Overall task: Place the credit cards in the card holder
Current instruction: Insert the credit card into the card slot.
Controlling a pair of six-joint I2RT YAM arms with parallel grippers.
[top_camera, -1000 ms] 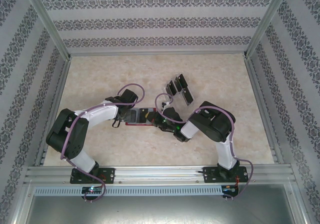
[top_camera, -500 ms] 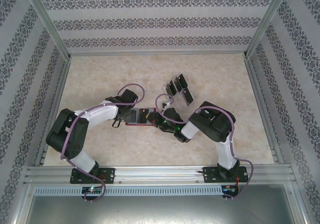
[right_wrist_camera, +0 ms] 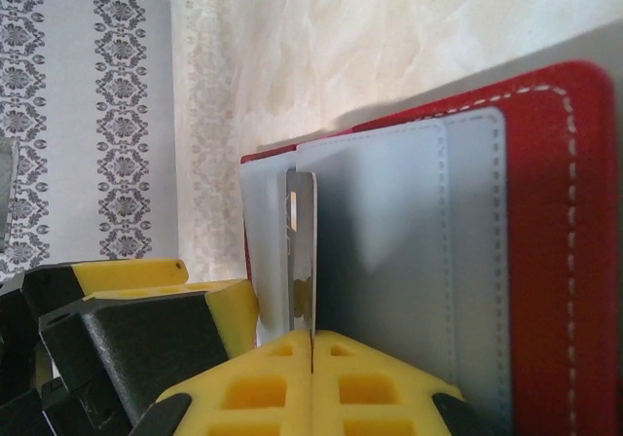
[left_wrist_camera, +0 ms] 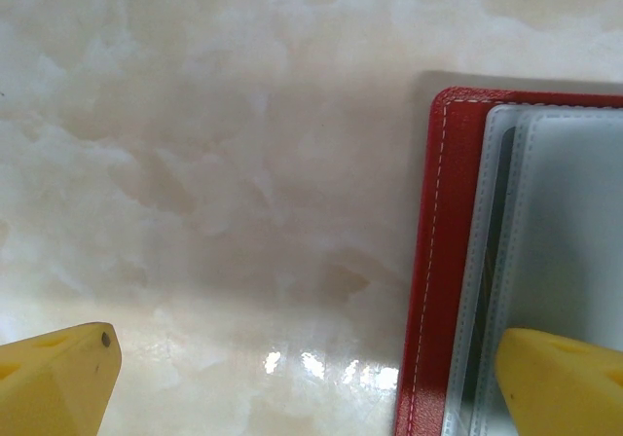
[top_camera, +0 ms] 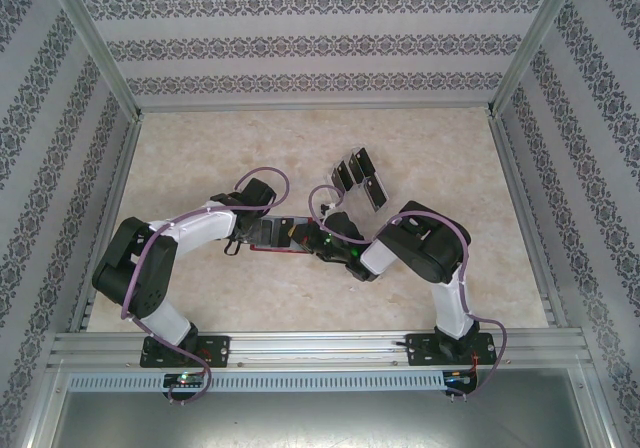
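Room: the counter (top_camera: 300, 138) is boxed in by frame rails (top_camera: 108, 193) left and right and by patterned walls (top_camera: 320, 43) on three sides. Plenty of bare surface far, left and right. The only tight spot is centre-near, where both arms meet over the card holder (top_camera: 272, 248).

Card holder: lies open and flat, grey pockets up, long axis running left-right across the counter (top view). Its red stitched border sits well clear of every rail.

Left end effector (left_wrist_camera: 307, 350): jaws spread as wide as they go, gripping nothing. One yellow finger is over bare counter just off the holder's left edge, the other over the grey pocket, so the holder's red border falls inside the gap.

Right end effector (right_wrist_camera: 311, 353): clamped tight on the held card (right_wrist_camera: 303, 251). The right wrist view sees that card edge-on as a thin line, long axis pointing straight out from the fingertips across the grey pockets (right_wrist_camera: 389, 261), near the holder's left end. Can't tell whether the card's leading edge is inside a pocket or only resting against it. The left arm's finger sits just beside it (close quarters there).

Remaining credit cards (top_camera: 358, 180): standing tilted in a clear rack (top_camera: 345, 190), just beyond the holder toward the far right, close to the right arm's wrist and apart from the holder.
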